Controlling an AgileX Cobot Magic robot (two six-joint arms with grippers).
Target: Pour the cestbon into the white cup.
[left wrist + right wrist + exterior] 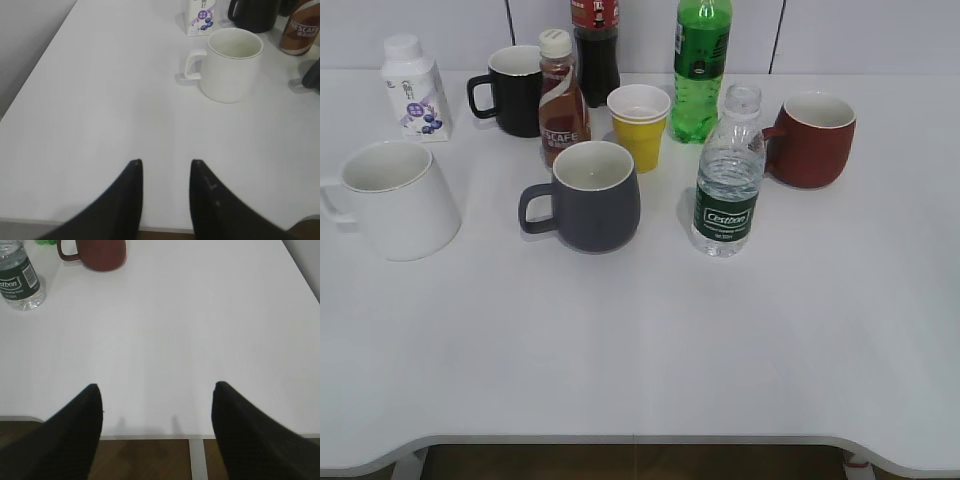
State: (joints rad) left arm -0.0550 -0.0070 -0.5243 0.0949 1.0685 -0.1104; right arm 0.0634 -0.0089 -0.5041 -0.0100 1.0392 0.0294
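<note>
The cestbon (728,180) is a clear ribbed bottle with a dark green label and no cap; it stands upright right of centre and shows at the top left of the right wrist view (19,277). The white cup (392,198) stands upright and empty at the far left, and also shows in the left wrist view (231,64), handle to its left. My left gripper (166,162) is open and empty above the table's front edge, well short of the white cup. My right gripper (156,387) is wide open and empty at the front edge, far from the bottle. Neither gripper shows in the exterior view.
A grey mug (590,195) stands mid-table. Behind it stand a Nescafe bottle (561,98), a yellow paper cup (640,125), a green soda bottle (700,68), a black mug (512,90) and a dark cola bottle (596,45). A red mug (812,138) stands right; a white carton (413,88) back left.
</note>
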